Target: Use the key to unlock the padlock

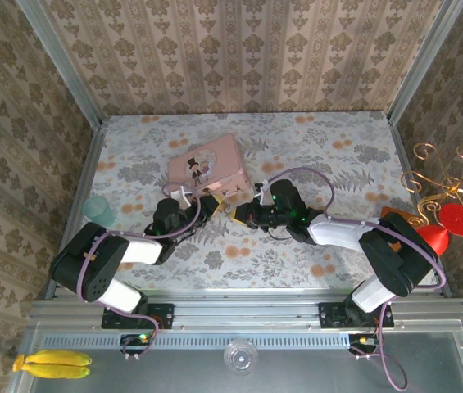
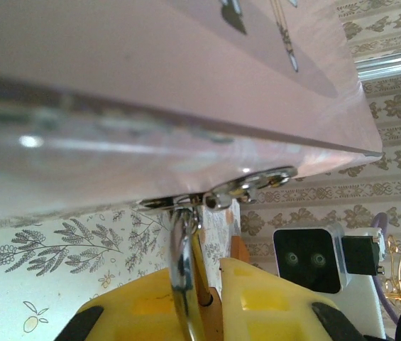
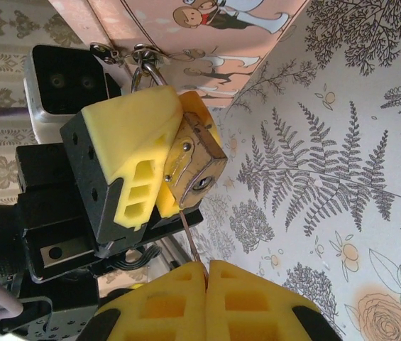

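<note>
The small brass padlock (image 3: 199, 165) hangs by its silvery shackle (image 2: 181, 249) from the hasp (image 2: 251, 186) of a pink tin (image 1: 206, 166). My left gripper (image 2: 211, 288) is shut on the padlock's body, its keyhole (image 3: 201, 182) facing the right wrist camera. My right gripper (image 3: 206, 268) is shut on the thin dark key (image 3: 190, 238). The key's blade reaches up to the padlock's lower edge, just left of the keyhole and outside it. In the top view the left gripper (image 1: 212, 202) and the right gripper (image 1: 238, 213) meet tip to tip in front of the tin.
A teal cup (image 1: 100, 210) stands at the table's left edge. A red cone (image 1: 436, 237) and a gold wire stand (image 1: 444, 176) are at the right. The tin's front side is close to the left gripper. Bananas (image 1: 51, 363) lie below the rail.
</note>
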